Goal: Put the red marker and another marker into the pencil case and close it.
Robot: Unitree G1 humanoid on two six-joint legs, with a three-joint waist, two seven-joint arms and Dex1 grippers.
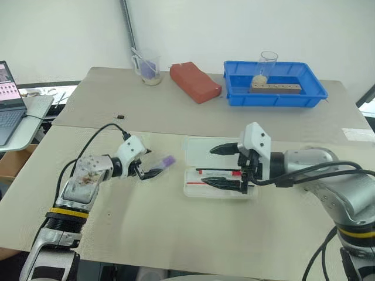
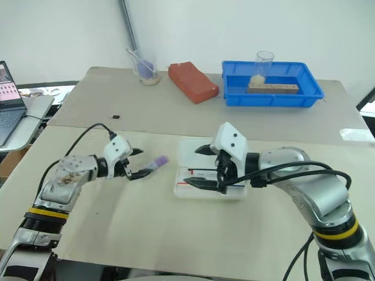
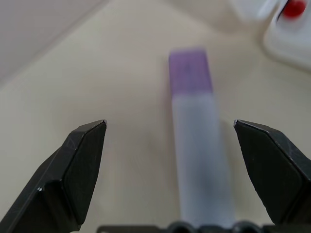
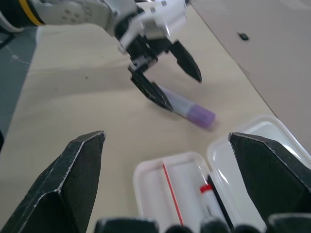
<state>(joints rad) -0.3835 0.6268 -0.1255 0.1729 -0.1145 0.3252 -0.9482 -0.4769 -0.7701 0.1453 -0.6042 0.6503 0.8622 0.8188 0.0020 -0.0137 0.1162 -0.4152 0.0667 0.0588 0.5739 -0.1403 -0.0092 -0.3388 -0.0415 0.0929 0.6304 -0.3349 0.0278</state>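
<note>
On the beige table, the pencil case lies open in front of the robot, its lid folded back flat away from the robot. Inside the tray the red marker rests lengthwise, its red cap visible in the right wrist view, and a thin red stick lies alongside it; whether the two touch is hard to judge there.

The lavender highlighter lies on the table just to the left of the case, its purple cap pointing toward the case. The left gripper sits at the highlighter's pale tail end with its fingers spread wide apart; in the left wrist view the barrel lies between the two fingertips without touching either, so it is not gripped.

The right gripper hovers over the open case, pointing toward the robot's left, its jaws spread wide with one finger over the lid and the other over the tray. It holds nothing.

At the far side of the table stand a blue tray, a reddish-brown brick-shaped block and a clear cup. A laptop sits on a side table at the left edge.
</note>
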